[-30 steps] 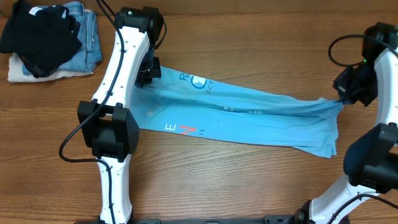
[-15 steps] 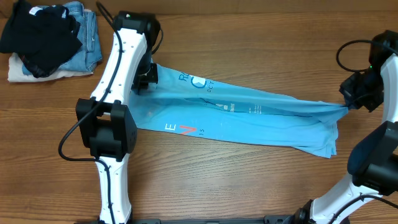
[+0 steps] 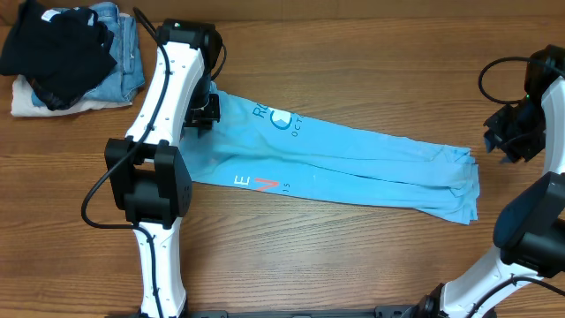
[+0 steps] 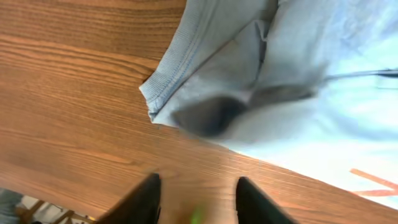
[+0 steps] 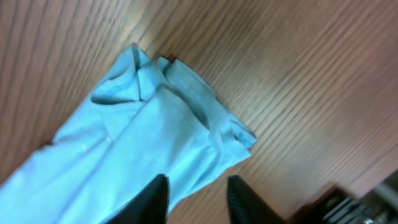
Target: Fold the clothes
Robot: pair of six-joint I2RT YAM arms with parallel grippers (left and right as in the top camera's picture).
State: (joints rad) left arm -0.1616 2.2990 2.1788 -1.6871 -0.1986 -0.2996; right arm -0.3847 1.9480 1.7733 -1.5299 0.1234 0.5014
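The light sky-blue T-shirt [image 3: 344,163] lies folded into a long band across the table, blue-and-white logos and red-and-white lettering near its left end. My left gripper [image 3: 201,110] is open and empty just above the shirt's left end. In the left wrist view its fingers [image 4: 196,193] hang over bare wood beside the shirt's hem [image 4: 261,81]. My right gripper [image 3: 505,141] is open and empty, to the right of the shirt's right end. In the right wrist view its fingers [image 5: 196,196] straddle the edge of the shirt [image 5: 143,137].
A pile with a black garment [image 3: 57,44] on blue denim jeans [image 3: 124,49] sits at the far left corner. The wooden table [image 3: 353,256] runs bare in front of the shirt. The arm bases stand at the near edge.
My right gripper let go of the shirt's right end, which dropped flat onto the table, and the gripper drew off to the right. My left gripper has also opened and stayed above the left end.
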